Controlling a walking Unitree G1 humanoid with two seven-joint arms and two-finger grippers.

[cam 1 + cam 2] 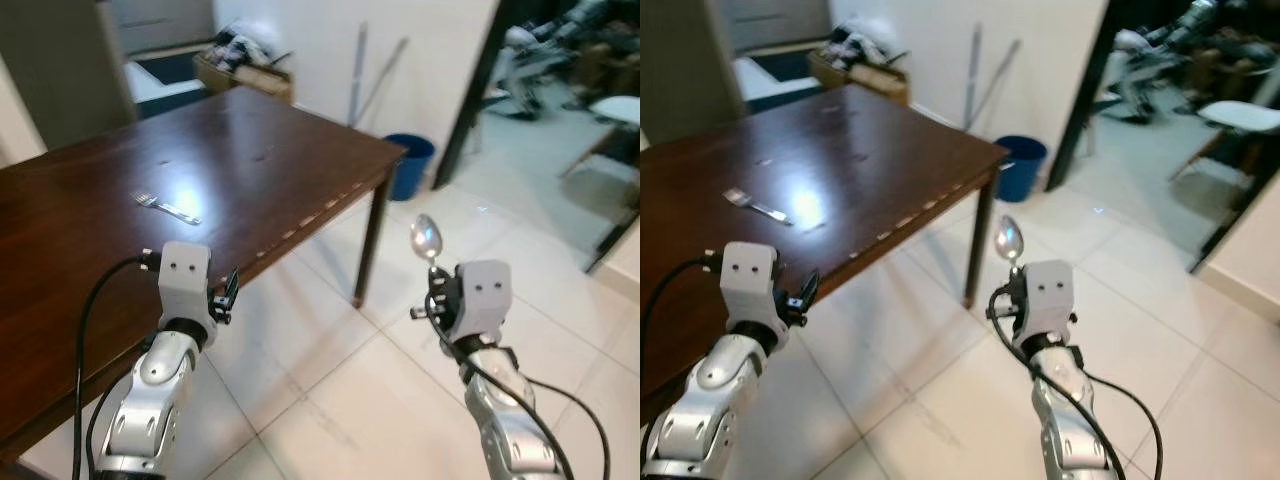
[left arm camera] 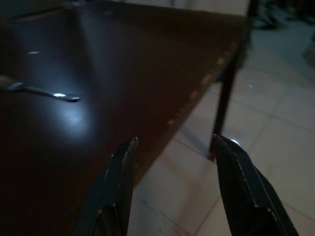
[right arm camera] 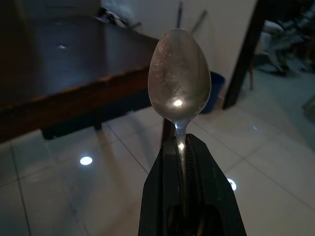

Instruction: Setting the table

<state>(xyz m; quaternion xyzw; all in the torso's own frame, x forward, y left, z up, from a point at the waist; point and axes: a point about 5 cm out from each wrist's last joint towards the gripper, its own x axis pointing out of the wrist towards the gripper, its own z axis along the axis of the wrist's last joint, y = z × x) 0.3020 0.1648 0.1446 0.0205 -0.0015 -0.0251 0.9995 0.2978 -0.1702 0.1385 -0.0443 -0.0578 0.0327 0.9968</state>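
A dark wooden table (image 1: 250, 140) stands ahead and to my left, with a silver fork (image 1: 167, 207) lying on it near a light glare. My right gripper (image 1: 433, 285) is shut on a silver spoon (image 1: 426, 238), held about level over the tiled floor, off the table's right side. The spoon's bowl (image 3: 179, 73) points forward beyond the closed fingers (image 3: 189, 182). My left gripper (image 1: 230, 290) is open with nothing in it, level with the table's near edge. In the left wrist view the fork (image 2: 42, 90) lies beyond the spread fingers (image 2: 118, 182).
A blue bin (image 1: 412, 165) sits against the white wall past the table's far corner. A box of clutter (image 1: 245, 62) stands behind the table. A dark door frame (image 1: 470, 100) opens to a room with chairs (image 1: 610, 130) on the right. Pale tiled floor (image 1: 350, 400) lies below me.
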